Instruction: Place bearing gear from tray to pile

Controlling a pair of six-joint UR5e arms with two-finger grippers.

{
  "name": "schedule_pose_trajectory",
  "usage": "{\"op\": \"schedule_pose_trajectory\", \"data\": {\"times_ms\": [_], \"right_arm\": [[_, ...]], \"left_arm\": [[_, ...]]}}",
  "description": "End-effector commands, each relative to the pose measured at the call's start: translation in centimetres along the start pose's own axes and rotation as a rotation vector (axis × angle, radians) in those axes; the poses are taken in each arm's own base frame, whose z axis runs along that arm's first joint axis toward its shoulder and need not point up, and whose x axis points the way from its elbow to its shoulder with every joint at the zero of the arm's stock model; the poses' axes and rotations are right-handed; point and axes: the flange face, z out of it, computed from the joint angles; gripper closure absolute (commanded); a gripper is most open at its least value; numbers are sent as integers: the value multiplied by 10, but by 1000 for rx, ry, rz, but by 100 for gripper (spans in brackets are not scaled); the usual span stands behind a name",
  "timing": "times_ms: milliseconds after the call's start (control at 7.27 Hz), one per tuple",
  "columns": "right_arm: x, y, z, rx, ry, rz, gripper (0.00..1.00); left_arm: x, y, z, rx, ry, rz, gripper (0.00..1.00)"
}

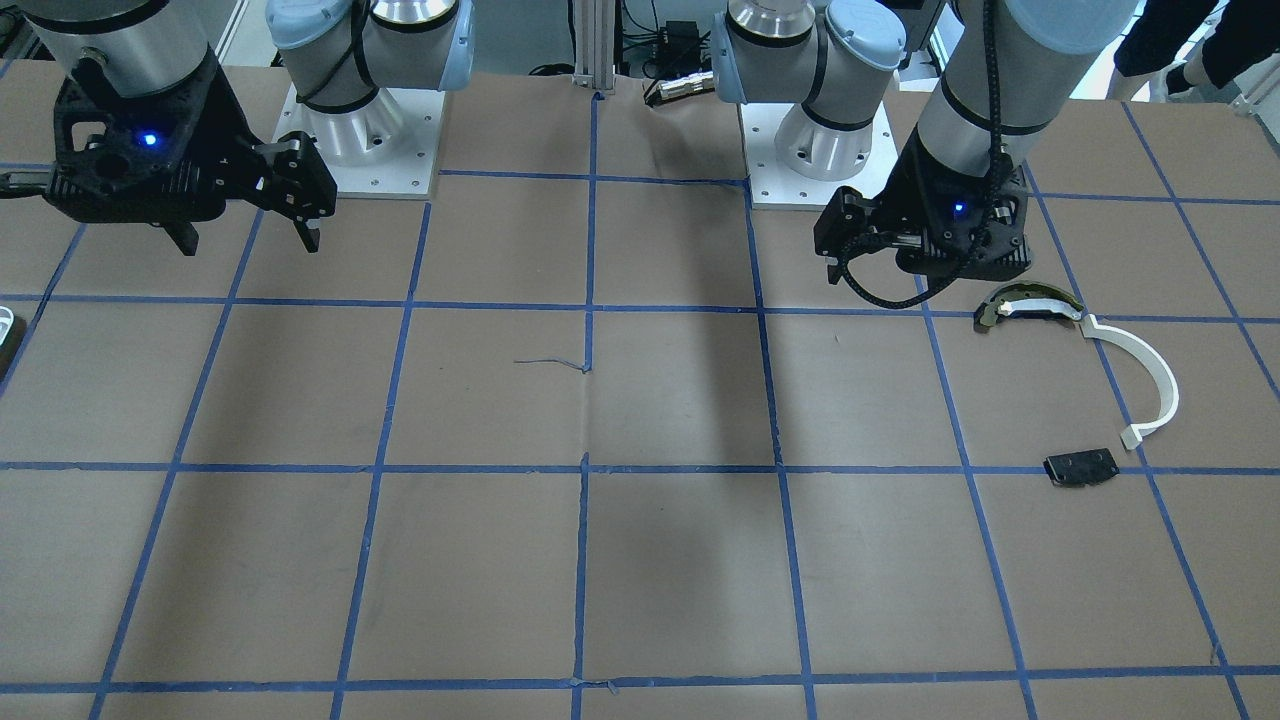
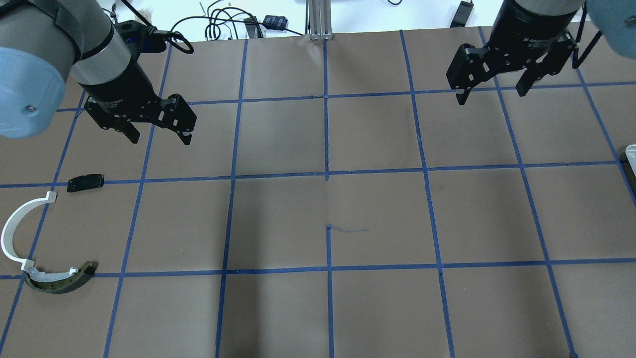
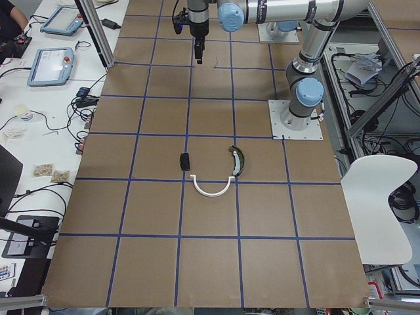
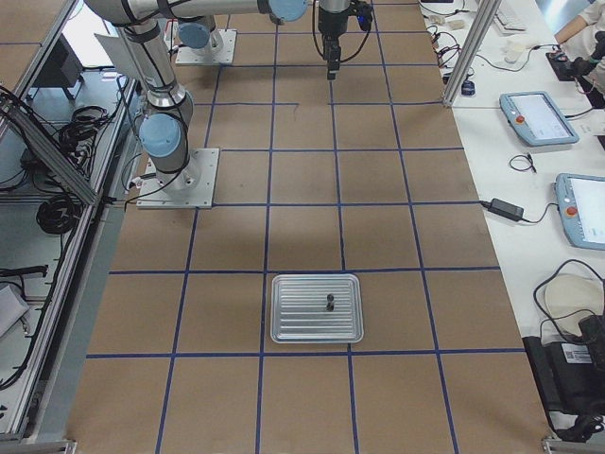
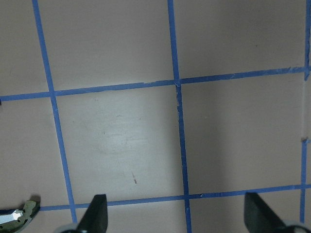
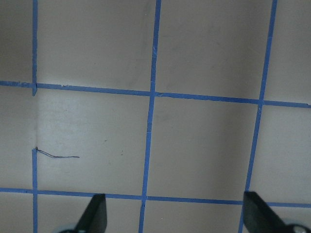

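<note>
The tray (image 4: 284, 331) at my right end of the table holds two small dark parts (image 4: 319, 304) side by side near its middle. They are too small for me to tell which is the bearing gear. It lies well apart from my right gripper (image 2: 491, 96) and left gripper (image 2: 160, 140), both hanging wide open and empty. The pile's black plate (image 2: 85, 182), white arc (image 2: 10, 233) and dark-and-cream piece (image 2: 59, 282) lie near the left one.
</note>
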Motion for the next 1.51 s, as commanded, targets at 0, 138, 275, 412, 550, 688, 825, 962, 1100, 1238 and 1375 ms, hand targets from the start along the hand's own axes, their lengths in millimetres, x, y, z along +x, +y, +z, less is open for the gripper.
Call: {"op": "schedule_pose_trajectory", "data": {"times_ms": [0, 138, 275, 412, 550, 688, 825, 962, 1100, 1238, 1375], "right_arm": [[-1, 0, 0, 1, -8, -6, 0], [4, 0, 0, -2, -10, -6, 0], [6, 0, -5, 0, -15, -1, 0], [10, 0, -6, -3, -24, -50, 0], [46, -5, -9, 7, -23, -120, 0], [115, -3, -12, -3, -13, -118, 0], [190, 4, -4, -2, -34, -130, 0], [256, 13, 10, -15, -42, -159, 0], [326, 21, 46, -51, -83, -239, 0], [408, 35, 97, -78, -148, -251, 0], [457, 35, 146, -71, -156, -296, 0]], "left_arm": [[0, 0, -1, 2, 0, 0, 0], [0, -1, 0, 1, 4, -5, 0], [0, 0, 1, -2, -1, -5, 0], [0, -1, 0, -1, -1, -5, 0], [0, -1, 0, 1, 0, -5, 0], [0, -1, 0, 1, 0, -5, 0], [0, 0, -1, 2, -1, -5, 0], [0, 0, 0, 0, -3, -5, 0], [0, 1, -3, 6, -3, -3, 0], [0, 4, -3, 2, -4, 1, 0], [-1, 4, -6, 6, -5, 0, 0]]}}
